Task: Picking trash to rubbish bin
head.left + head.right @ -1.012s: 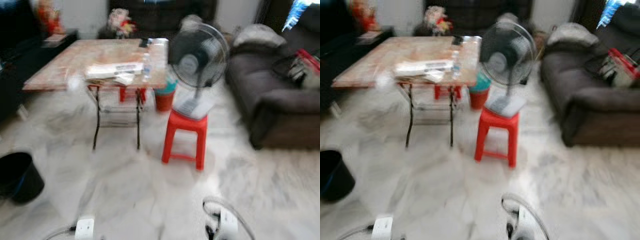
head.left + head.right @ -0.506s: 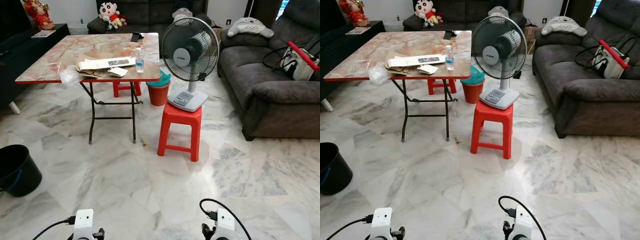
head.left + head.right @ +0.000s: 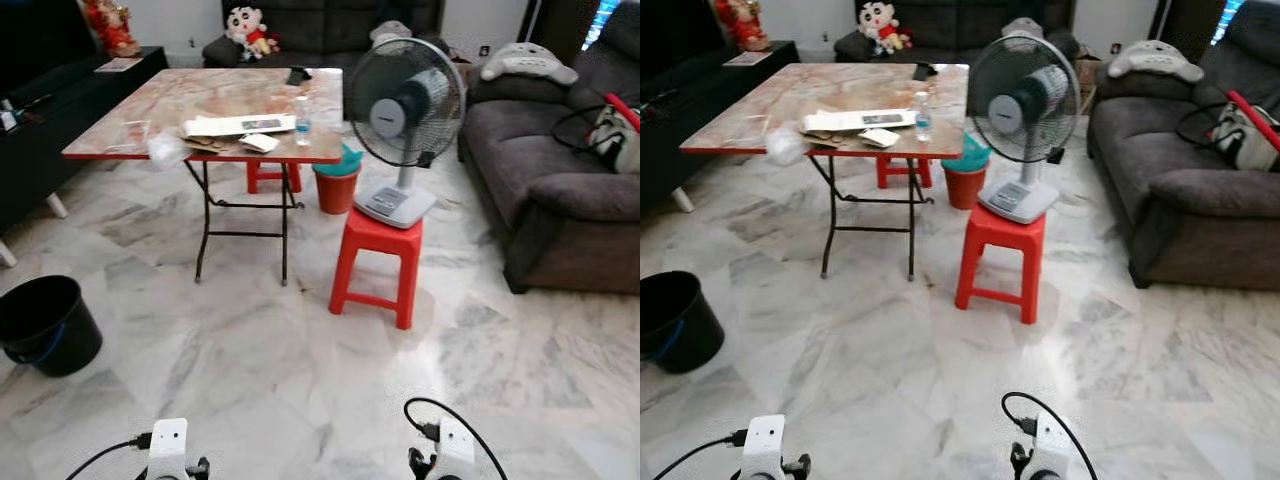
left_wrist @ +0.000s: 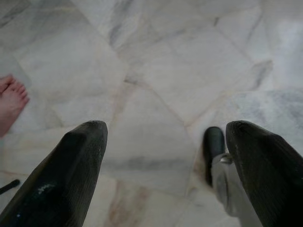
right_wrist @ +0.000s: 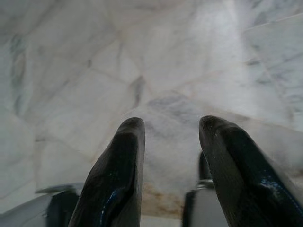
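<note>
Both end effectors, left (image 4: pixel 165 156) and right (image 5: pixel 173 165), hang unclenched over marble floor (image 3: pixel 300 370); black bin (image 3: pixel 45 325) stands left.

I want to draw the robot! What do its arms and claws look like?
Each claw has two long, shiny black fingers with rounded tips: the left claw and the right claw. In the eye views, each wrist carries a small white box with a dark round spot, and a black cable loops out from the right one.
</note>
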Tool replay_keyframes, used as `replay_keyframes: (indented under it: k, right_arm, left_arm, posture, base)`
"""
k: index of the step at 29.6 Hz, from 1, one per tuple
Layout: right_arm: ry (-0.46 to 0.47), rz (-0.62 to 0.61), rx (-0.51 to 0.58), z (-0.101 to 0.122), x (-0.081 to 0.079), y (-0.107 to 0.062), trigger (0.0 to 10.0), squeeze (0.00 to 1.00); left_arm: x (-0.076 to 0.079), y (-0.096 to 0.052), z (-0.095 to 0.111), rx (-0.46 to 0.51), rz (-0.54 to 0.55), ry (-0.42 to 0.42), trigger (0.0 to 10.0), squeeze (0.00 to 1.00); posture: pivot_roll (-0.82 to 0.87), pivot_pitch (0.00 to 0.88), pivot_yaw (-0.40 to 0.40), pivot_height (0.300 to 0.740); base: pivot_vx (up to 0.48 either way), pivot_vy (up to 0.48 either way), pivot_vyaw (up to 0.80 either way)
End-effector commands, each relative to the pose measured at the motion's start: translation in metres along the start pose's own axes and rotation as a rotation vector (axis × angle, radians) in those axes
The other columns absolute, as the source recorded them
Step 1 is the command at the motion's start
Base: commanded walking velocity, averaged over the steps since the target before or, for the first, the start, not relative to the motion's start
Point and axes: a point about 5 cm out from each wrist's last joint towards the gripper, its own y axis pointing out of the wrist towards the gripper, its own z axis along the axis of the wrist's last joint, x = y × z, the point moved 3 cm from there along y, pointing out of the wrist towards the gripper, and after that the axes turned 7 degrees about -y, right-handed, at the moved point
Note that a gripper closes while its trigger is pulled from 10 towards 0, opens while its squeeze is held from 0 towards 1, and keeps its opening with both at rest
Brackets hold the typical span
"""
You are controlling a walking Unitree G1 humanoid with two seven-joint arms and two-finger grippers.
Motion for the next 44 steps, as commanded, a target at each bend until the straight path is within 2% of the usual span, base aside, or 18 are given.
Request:
replay_keyframes:
  k: [1,28,33,36,37,38,39,40,42,44]
  right_arm:
    - [-0.006,-0.003,0.004,0.001,0.001,0.000,10.0,0.00]
    - [-0.010,-0.002,0.006,0.001,0.001,0.000,10.0,0.00]
    - [-0.011,0.003,0.010,0.002,0.000,0.000,10.0,0.00]
    - [-0.020,0.015,0.051,0.015,-0.003,0.002,10.0,0.00]
    - [-0.033,0.020,0.087,0.026,-0.005,0.003,10.0,0.00]
    - [-0.040,0.023,0.105,0.032,-0.006,0.004,10.0,0.00]
    - [-0.055,0.041,0.158,0.048,-0.010,0.005,10.0,0.00]
    - [-0.061,0.054,0.188,0.058,-0.013,0.005,10.0,0.00]
    - [-0.062,0.058,0.198,0.061,-0.014,0.006,10.0,0.00]
    - [-0.069,0.079,0.253,0.079,-0.019,0.006,10.0,0.00]
  left_arm:
    - [-0.001,0.000,0.002,-0.001,0.006,0.011,10.0,0.00]
    - [-0.002,0.000,0.002,-0.001,0.008,0.018,10.0,0.00]
    - [-0.005,0.001,0.007,0.025,0.023,0.067,10.0,0.00]
    - [-0.007,0.003,0.027,0.099,0.027,0.059,10.0,0.00]
    - [-0.004,0.003,0.046,0.167,0.010,0.062,10.0,0.00]
    - [-0.002,0.003,0.054,0.198,0.001,0.067,10.0,0.00]
    - [0.002,0.003,0.075,0.274,-0.019,0.069,10.0,0.00]
    - [0.004,0.002,0.086,0.308,-0.025,0.064,10.0,0.00]
    - [0.004,0.002,0.089,0.317,-0.026,0.062,10.0,0.00]
    - [0.008,0.001,0.107,0.371,-0.039,0.040,10.0,0.00]
  posture:
    - [-0.06,0.000,0.034,0.740]
    - [-0.06,0.000,0.036,0.740]
    - [-0.06,0.000,0.035,0.740]
    - [-0.06,0.000,0.036,0.740]
    - [-0.06,0.000,0.035,0.740]
    - [-0.06,0.000,0.035,0.740]
    - [-0.06,0.000,0.035,0.740]
    - [-0.06,0.000,0.035,0.740]
    - [-0.06,0.000,0.035,0.740]
    - [-0.06,0.000,0.035,0.740]
  base:
    - [0.000,0.289,0.00]
    - [0.000,0.288,0.00]
    - [0.000,0.000,0.00]
    - [0.000,0.000,0.00]
    - [0.000,0.000,0.00]
    - [0.000,0.000,0.00]
    - [0.000,0.000,0.00]
    - [0.000,0.000,0.00]
    - [0.000,0.000,0.00]
    - [0.000,0.000,0.00]
